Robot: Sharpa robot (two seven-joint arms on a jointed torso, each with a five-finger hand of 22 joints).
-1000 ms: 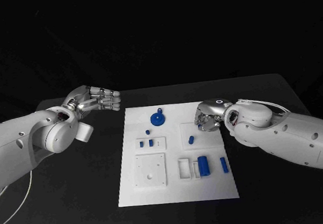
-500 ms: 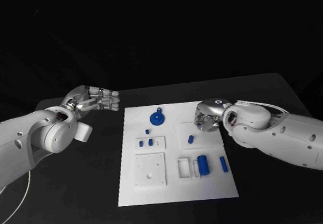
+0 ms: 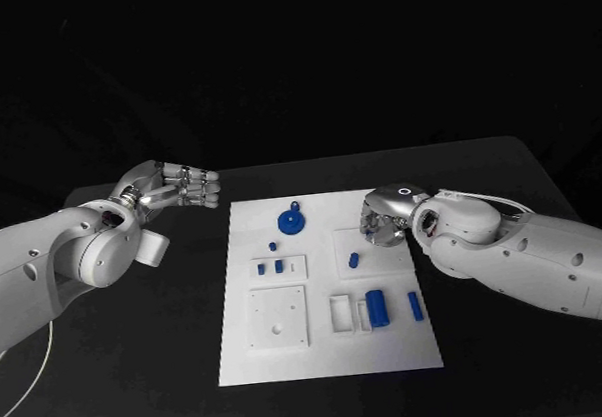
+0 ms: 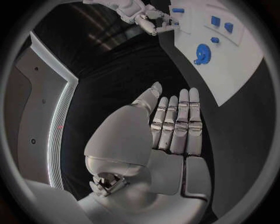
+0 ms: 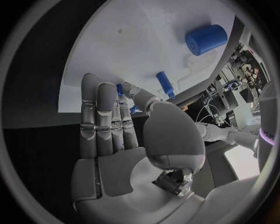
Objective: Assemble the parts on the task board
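Observation:
The white task board (image 3: 331, 351) lies in the middle of the black table. On it are a blue gear-like disc (image 3: 292, 219), a small blue peg (image 3: 355, 259), two small blue pieces (image 3: 271, 267), a blue cylinder (image 3: 380, 307) and a blue bar (image 3: 416, 304). My right hand (image 3: 384, 218) hovers over the board's far right edge, just behind the peg. Its fingers (image 5: 105, 121) are closed around a small blue piece, facing the board (image 5: 134, 46), the cylinder (image 5: 205, 39) and the bar (image 5: 165, 84). My left hand (image 3: 176, 189) is held off the board's far left corner, its fingers (image 4: 175, 126) straight and empty.
A white square block (image 3: 281, 318) and a white frame (image 3: 344, 313) stand on the board's near half. A further small blue peg (image 3: 275, 245) sits near the disc. From the left wrist, the disc (image 4: 202, 53) and my right hand (image 4: 146, 16) are visible.
My right hand has stayed over the board's far right edge. The left hand and the parts have stayed where they were.

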